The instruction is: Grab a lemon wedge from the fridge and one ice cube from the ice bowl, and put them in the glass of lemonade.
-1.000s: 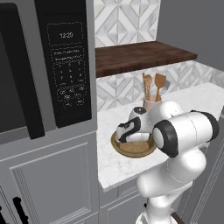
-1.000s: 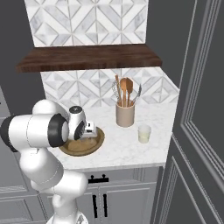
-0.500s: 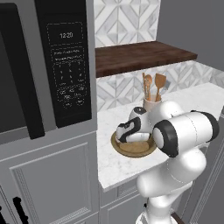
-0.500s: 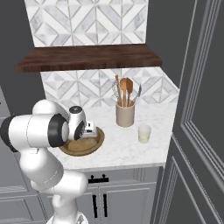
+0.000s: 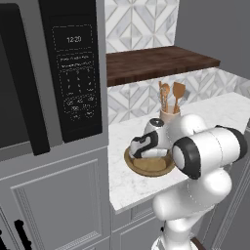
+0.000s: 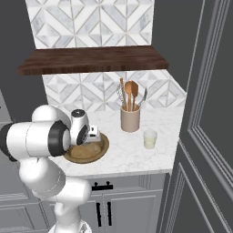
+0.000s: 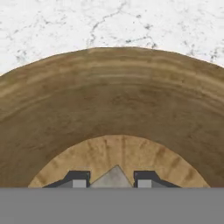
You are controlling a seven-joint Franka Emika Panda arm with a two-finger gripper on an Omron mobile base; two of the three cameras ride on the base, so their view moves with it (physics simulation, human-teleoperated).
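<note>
The jaws stand partly closed, low inside the ice bowl (image 7: 112, 109). In the hand view the two dark fingertips (image 7: 78, 180) flank a small pale-grey ice cube (image 7: 114, 177). Its lower corners meet the inner face of each tip, so the piece fills the gap between them and appears gripped. Beneath and around the tips lies the lighter tan floor of the bowl. Beyond it the darker brown wall rises in a broad arc to the rim, with white veined marble past that. In the left base view the hand is angled down over the ice bowl (image 5: 146, 168), its dark-and-white body covering most of the bowl's interior. In the right base view the hand likewise sits over the far left part of the ice bowl (image 6: 98, 152), and the fingers themselves are hidden behind the wrist. The bowl rests on the marble surface (image 6: 127, 152). A beige utensil crock (image 6: 130, 119) holding wooden spatulas stands behind it, toward the patterned tile wall. The glass of lemonade (image 6: 149, 139) stands upright on the same surface, just in front of the crock, apart from the bowl and untouched. A dark wooden shelf (image 6: 91, 59) runs along the wall above. A black appliance with a keypad panel (image 5: 73, 73) stands at the left of the left base view.
</note>
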